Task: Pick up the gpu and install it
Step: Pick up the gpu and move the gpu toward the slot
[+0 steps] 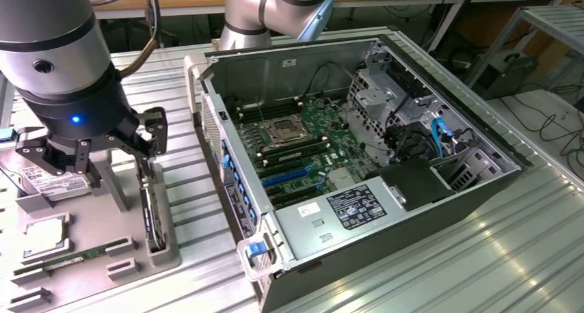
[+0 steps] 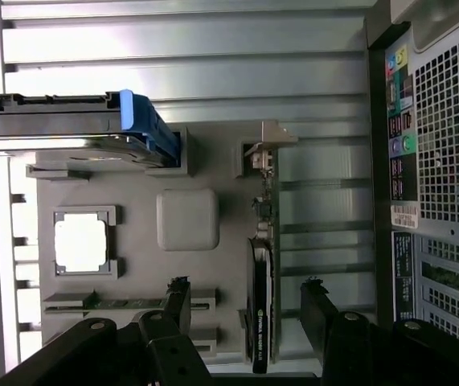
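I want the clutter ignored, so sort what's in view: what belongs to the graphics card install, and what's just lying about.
For the job:
- graphics card, on edge in its slot
- end effector, open, over the card
- computer case, opened up

Lying about, on the gray tray:
- hard drive
- processor chip
- memory stick

silver-grey arm (image 1: 55,46), black gripper (image 1: 114,162) on bolted linkages (one blue light (image 1: 76,119) glowing).

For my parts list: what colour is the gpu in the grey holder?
The gpu looks black, with a silver bracket; best seen in the wrist view.
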Controlling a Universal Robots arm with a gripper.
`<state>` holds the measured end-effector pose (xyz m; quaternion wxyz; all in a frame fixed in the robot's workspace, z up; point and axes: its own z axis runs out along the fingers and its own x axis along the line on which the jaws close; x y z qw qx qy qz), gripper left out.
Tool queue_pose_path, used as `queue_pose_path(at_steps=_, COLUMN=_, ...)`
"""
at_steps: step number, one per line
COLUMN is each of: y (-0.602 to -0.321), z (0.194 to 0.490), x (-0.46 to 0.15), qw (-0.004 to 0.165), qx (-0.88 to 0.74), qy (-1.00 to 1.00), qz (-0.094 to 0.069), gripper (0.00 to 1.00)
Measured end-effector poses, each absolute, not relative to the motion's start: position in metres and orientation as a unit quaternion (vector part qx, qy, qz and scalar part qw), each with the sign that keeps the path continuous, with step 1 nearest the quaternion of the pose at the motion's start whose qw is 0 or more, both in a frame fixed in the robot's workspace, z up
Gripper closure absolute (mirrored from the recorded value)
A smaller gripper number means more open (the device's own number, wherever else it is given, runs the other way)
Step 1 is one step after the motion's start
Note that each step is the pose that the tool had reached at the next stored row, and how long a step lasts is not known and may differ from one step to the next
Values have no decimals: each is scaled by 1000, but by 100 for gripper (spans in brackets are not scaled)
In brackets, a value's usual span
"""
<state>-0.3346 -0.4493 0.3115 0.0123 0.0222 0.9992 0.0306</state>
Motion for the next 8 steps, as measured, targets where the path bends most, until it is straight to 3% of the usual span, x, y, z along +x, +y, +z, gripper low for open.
queue_pose_path(at_steps=8, y=-457, z=300, x=-324, qw=12, qx=22, qy=999, qz=30, gripper=33)
